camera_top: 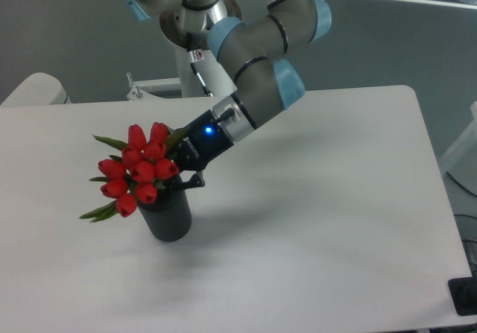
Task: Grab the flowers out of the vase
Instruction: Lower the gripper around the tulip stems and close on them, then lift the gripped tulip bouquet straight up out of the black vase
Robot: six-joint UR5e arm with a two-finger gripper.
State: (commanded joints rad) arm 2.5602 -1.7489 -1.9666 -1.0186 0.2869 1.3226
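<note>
**Red tulips gripped at vase mouth**

Dark ribbed vase [169, 217] stands upright on the white table [320, 214], left of centre, near the front half. Its round mouth is mostly covered by the flowers [139, 170]: a tight bunch of red tulip buds with green leaves, leaning out to the left over the vase rim. Stems are hidden behind the buds and the gripper, so how deep they sit in the vase cannot be told (lower buds appear just above the rim). A couple of green leaves stick out at far left, low and high.

Gripper [181, 181] comes in from the upper right at a slant, black body with a blue light lit on it. Its fingers are drawn narrow right at the base of the bunch, just above the vase mouth, and look clamped on the stems; one dark finger shows on the right side of the bunch, the other is hidden by the buds.

Arm [257, 65] (grey with light-blue joint caps) runs from the top of the frame down to the gripper, passing over the table's back edge. Behind the table's back-left edge, a small metal bracket [138, 89] near the arm base. Dark object [463, 296] at the bottom-right corner, partly cut off. Grey floor beyond the table.
</note>
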